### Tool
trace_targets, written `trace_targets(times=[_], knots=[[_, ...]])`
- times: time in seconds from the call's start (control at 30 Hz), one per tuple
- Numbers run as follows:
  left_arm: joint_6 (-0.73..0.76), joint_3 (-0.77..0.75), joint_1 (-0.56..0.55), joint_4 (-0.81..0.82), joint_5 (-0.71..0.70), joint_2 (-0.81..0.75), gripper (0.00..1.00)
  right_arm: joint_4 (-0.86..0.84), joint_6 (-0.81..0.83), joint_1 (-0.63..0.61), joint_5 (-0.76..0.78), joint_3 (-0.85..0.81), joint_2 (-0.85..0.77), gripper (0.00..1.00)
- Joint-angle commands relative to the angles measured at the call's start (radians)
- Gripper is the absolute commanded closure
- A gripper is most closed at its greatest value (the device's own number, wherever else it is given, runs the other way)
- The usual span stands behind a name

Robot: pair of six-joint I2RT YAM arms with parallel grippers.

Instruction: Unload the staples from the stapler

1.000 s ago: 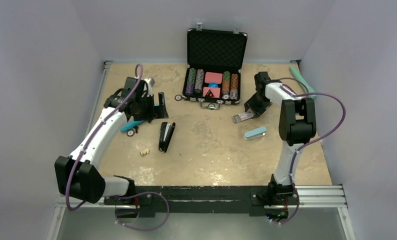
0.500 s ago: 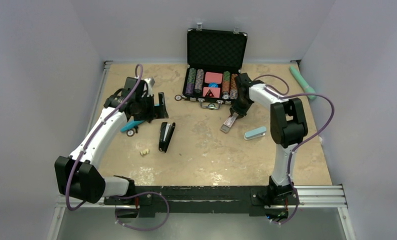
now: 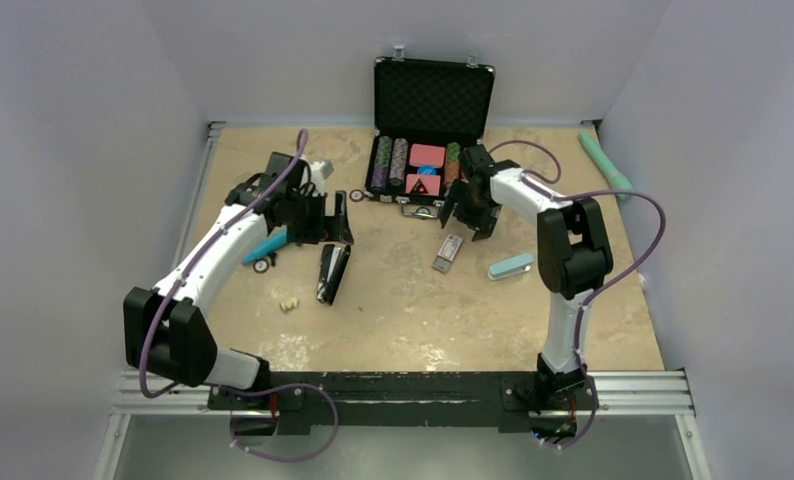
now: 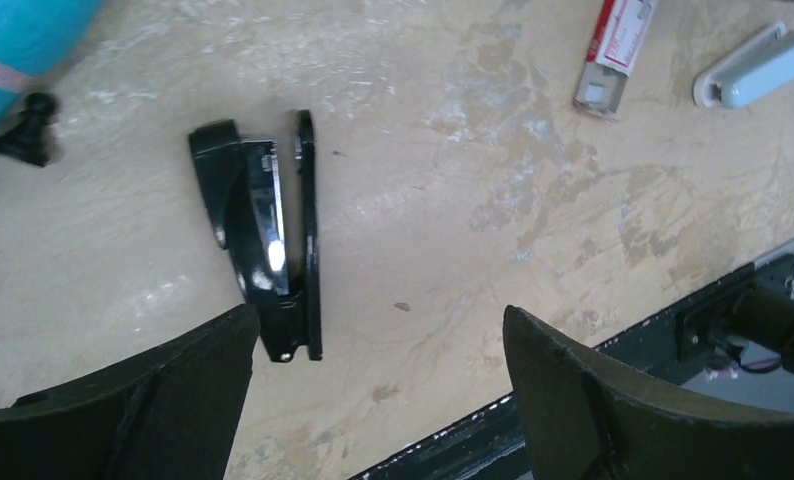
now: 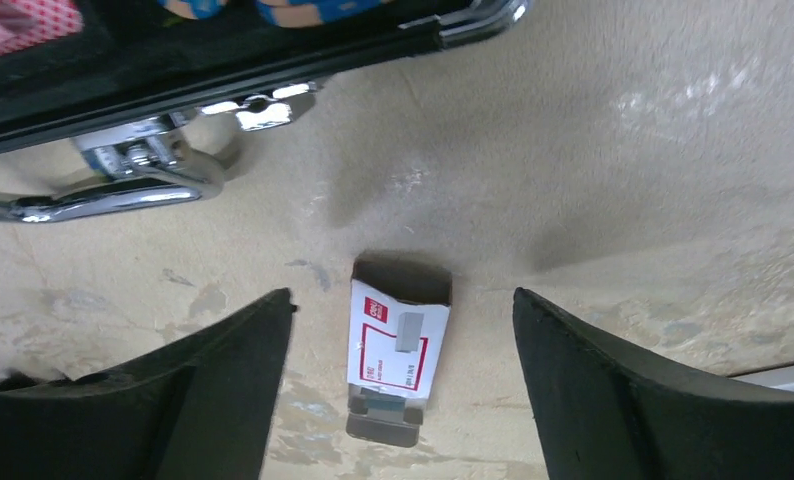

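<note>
On the tabletop (image 3: 413, 310), left of centre, the stapler (image 3: 333, 272) lies on its side with its two black arms slightly parted and joined at the end nearer the robot. The left wrist view shows a silvery channel between the arms of the stapler (image 4: 263, 235). The left claw (image 3: 335, 215) hangs above the stapler's far end with its fingers (image 4: 133, 400) spread wide, touching nothing; in the wrist view the stapler sits just beside the left finger of this claw (image 4: 378, 320).

The right claw (image 3: 466, 212) hangs near the front edge of an open black case (image 3: 428, 140) holding rows of chips. Its fingers (image 5: 613, 390) are likewise spread and empty. Below the right claw (image 5: 403, 295) a small red-and-white box (image 5: 388, 365) lies flat, apart from both fingers, with a grey tray protruding from its near end. A short grey strip, seemingly the staples (image 5: 409, 332), rests on the box top.

A pale blue bar (image 3: 510, 266) lies to the right of the box (image 3: 448, 252). A cream lump (image 3: 289, 304) lies near the stapler's left side, and a teal tube (image 3: 603, 160) lies at the far right edge.
</note>
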State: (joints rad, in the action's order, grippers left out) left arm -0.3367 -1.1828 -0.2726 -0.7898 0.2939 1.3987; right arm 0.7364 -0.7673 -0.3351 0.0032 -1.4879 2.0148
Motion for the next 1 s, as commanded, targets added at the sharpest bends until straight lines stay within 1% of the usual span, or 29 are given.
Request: trace_targets(times=[0.0, 0.03, 0.1, 0.13, 0.2, 0.23, 0.27, 0.33, 0.37, 0.47, 0.5, 0.63, 0.77, 0.97], knots=[[0.102, -0.077, -0.092, 0.018, 0.115, 0.057, 0.08, -0.058, 0.184, 0.003, 0.079, -0.062, -0.081, 0.21], [0.108, -0.087, -0.115, 0.016, 0.122, 0.071, 0.10, -0.056, 0.214, 0.007, 0.112, -0.080, -0.076, 0.25], [0.107, -0.096, -0.148, 0.024, 0.156, 0.099, 0.15, -0.056, 0.250, 0.021, 0.155, -0.106, -0.068, 0.38], [0.103, -0.099, -0.158, 0.029, 0.173, 0.114, 0.18, -0.059, 0.268, 0.029, 0.157, -0.114, -0.062, 0.49], [0.100, -0.109, -0.171, 0.038, 0.212, 0.153, 0.25, -0.062, 0.292, 0.041, 0.132, -0.130, -0.041, 0.69], [0.100, -0.117, -0.175, 0.039, 0.226, 0.169, 0.30, -0.066, 0.304, 0.042, 0.106, -0.143, -0.028, 0.75], [0.104, -0.125, -0.180, 0.041, 0.242, 0.189, 0.36, -0.065, 0.311, 0.042, 0.075, -0.154, -0.015, 0.78], [0.110, -0.140, -0.191, 0.047, 0.271, 0.227, 0.45, -0.060, 0.305, 0.041, 0.036, -0.169, 0.005, 0.81], [0.112, -0.146, -0.196, 0.051, 0.282, 0.247, 0.52, -0.059, 0.299, 0.042, 0.017, -0.174, 0.013, 0.83], [0.110, -0.167, -0.221, 0.056, 0.307, 0.313, 0.69, -0.062, 0.275, 0.042, -0.018, -0.175, 0.027, 0.84], [0.107, -0.177, -0.230, 0.055, 0.317, 0.335, 0.74, -0.061, 0.272, 0.042, -0.026, -0.174, 0.032, 0.84], [0.103, -0.227, -0.272, 0.046, 0.334, 0.425, 0.87, -0.063, 0.269, 0.042, -0.045, -0.161, 0.044, 0.85], [0.084, -0.254, -0.289, 0.057, 0.364, 0.501, 1.00, -0.082, 0.266, 0.042, -0.070, -0.114, 0.041, 0.87], [0.024, -0.287, -0.302, 0.098, 0.417, 0.596, 1.00, -0.111, 0.263, 0.042, -0.091, -0.038, 0.025, 0.88]])
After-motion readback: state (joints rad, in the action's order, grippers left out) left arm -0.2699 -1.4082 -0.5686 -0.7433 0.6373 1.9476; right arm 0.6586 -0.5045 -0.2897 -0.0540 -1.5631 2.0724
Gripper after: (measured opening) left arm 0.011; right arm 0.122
